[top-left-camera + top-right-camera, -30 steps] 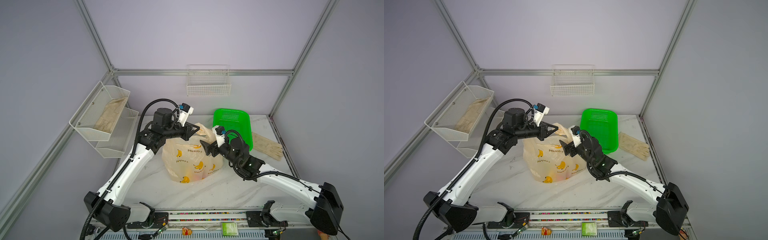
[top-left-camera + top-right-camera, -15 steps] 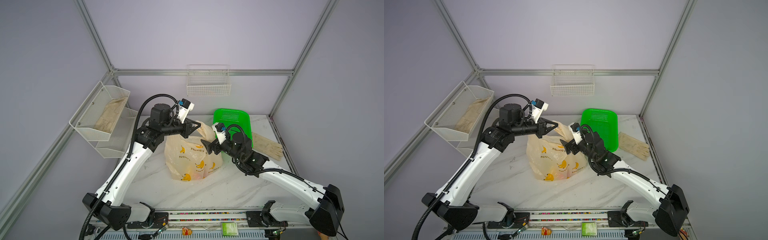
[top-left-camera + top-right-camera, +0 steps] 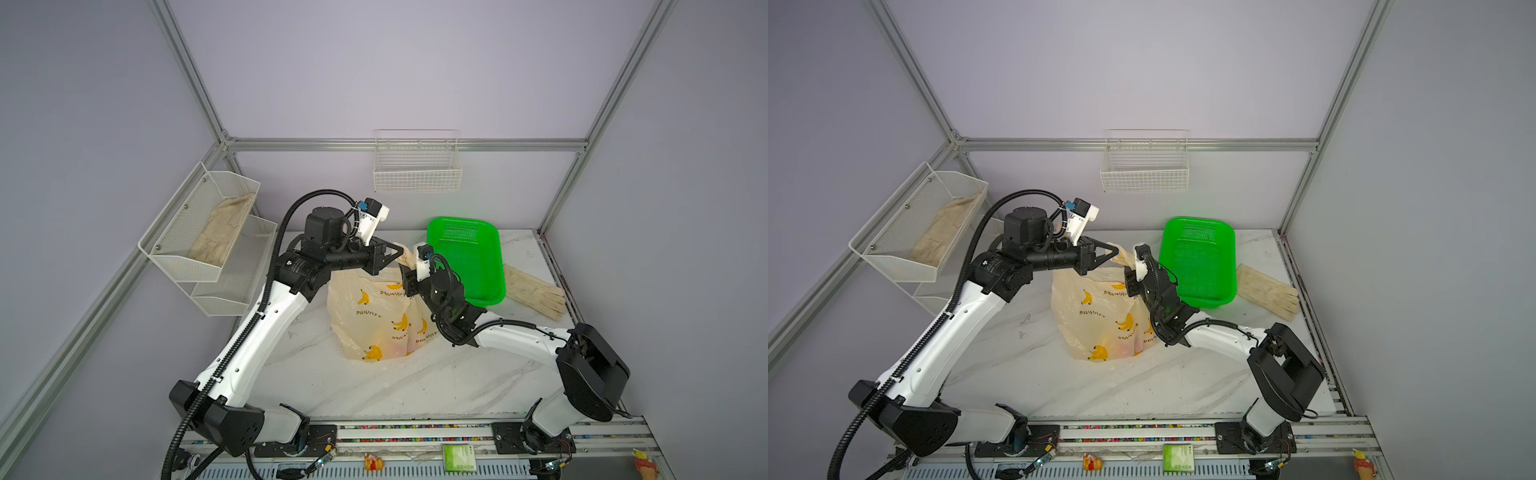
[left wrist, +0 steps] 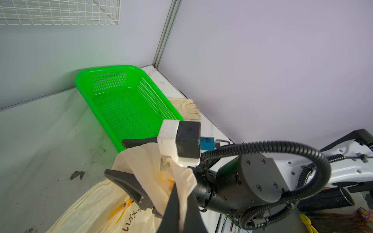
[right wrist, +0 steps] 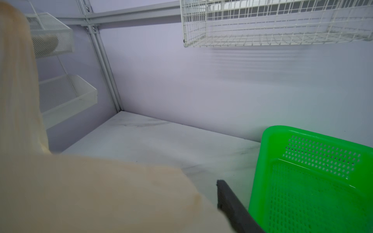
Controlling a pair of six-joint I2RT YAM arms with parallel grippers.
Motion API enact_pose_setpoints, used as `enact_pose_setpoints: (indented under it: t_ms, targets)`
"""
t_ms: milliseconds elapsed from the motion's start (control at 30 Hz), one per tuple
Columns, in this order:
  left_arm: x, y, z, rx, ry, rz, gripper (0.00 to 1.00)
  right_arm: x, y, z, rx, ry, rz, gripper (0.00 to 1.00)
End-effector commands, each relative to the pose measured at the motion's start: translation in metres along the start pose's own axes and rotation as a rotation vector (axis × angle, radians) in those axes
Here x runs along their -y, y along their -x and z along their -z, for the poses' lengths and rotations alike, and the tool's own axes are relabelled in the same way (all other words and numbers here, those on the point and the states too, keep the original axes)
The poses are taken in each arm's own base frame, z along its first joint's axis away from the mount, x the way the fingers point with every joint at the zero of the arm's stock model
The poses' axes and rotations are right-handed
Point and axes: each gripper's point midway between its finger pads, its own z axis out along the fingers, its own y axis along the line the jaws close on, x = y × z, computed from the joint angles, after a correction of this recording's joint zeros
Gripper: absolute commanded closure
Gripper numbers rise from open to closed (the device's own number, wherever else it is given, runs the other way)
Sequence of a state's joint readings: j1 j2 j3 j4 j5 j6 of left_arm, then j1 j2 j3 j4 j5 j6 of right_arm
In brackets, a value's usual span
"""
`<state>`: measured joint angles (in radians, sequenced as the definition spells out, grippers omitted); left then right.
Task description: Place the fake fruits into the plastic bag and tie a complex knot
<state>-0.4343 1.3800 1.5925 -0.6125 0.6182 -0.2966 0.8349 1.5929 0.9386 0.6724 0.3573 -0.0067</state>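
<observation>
Top views: bag [image 3: 374, 316] stands mid-table [image 3: 415, 386], just beside the green basket [image 3: 469, 257] — long axis upright, handles pointing up toward the back edge.
Left gripper [image 3: 397, 251]: pressed together, pinching a handle [image 4: 145, 161].
Right gripper [image 4: 115, 158]: fingers spread, handle film between them.

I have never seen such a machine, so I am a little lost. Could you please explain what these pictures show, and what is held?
These are two robot arms, the left arm and the right arm, at a marble table. Two pictures come from a twin camera above; two from cameras on the wrists. On the table are a banana-print plastic bag, a green basket and a glove. The left jaws pinch a bag handle shut; the right jaws stand apart around handle plastic.
</observation>
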Motion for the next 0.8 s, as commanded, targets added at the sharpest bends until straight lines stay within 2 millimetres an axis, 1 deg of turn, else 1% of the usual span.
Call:
enact_pose_setpoints:
  t_ms: [0, 133, 200, 300, 333, 400, 500, 533, 600, 633, 667, 733, 767]
  targets:
    - [0.029, 0.052, 0.027, 0.15, -0.02, -0.058, 1.0, 0.022, -0.014, 0.013, 0.047, -0.085, -0.052, 0.59]
    - [0.017, 0.06, 0.03, 0.185, 0.046, -0.039, 1.0, 0.028, -0.045, 0.027, -0.003, -0.075, -0.064, 0.7]
    - [0.01, 0.061, 0.03, 0.192, 0.074, -0.035, 1.0, 0.026, -0.056, 0.031, -0.028, -0.046, -0.062, 0.73]
    - [0.002, 0.06, 0.027, 0.187, 0.104, -0.034, 1.0, 0.019, -0.071, 0.034, -0.076, 0.0, -0.057, 0.7]
    - [0.001, 0.061, 0.027, 0.188, 0.105, -0.034, 1.0, 0.019, -0.076, 0.034, -0.093, 0.005, -0.055, 0.69]
    - [0.003, 0.062, 0.026, 0.186, 0.093, -0.035, 1.0, 0.017, -0.08, 0.036, -0.106, 0.019, -0.048, 0.65]
    - [0.009, 0.061, 0.023, 0.172, 0.052, -0.043, 1.0, 0.011, -0.07, 0.04, -0.094, 0.06, -0.036, 0.62]
    - [0.011, 0.061, 0.022, 0.167, 0.036, -0.049, 1.0, 0.008, -0.063, 0.041, -0.086, 0.081, -0.032, 0.6]
    - [0.016, 0.06, 0.022, 0.158, 0.011, -0.07, 1.0, -0.004, -0.044, 0.046, -0.064, 0.15, -0.036, 0.52]
    - [0.018, 0.059, 0.022, 0.153, -0.002, -0.083, 1.0, -0.01, -0.034, 0.049, -0.055, 0.183, -0.039, 0.46]
    - [0.02, 0.057, 0.021, 0.146, -0.016, -0.095, 1.0, -0.015, -0.024, 0.052, -0.046, 0.214, -0.037, 0.38]
    - [0.024, 0.054, 0.021, 0.133, -0.041, -0.124, 1.0, -0.022, -0.012, 0.056, -0.052, 0.263, -0.017, 0.24]
    - [0.026, 0.052, 0.021, 0.126, -0.047, -0.139, 1.0, -0.026, -0.003, 0.059, -0.053, 0.29, -0.008, 0.18]
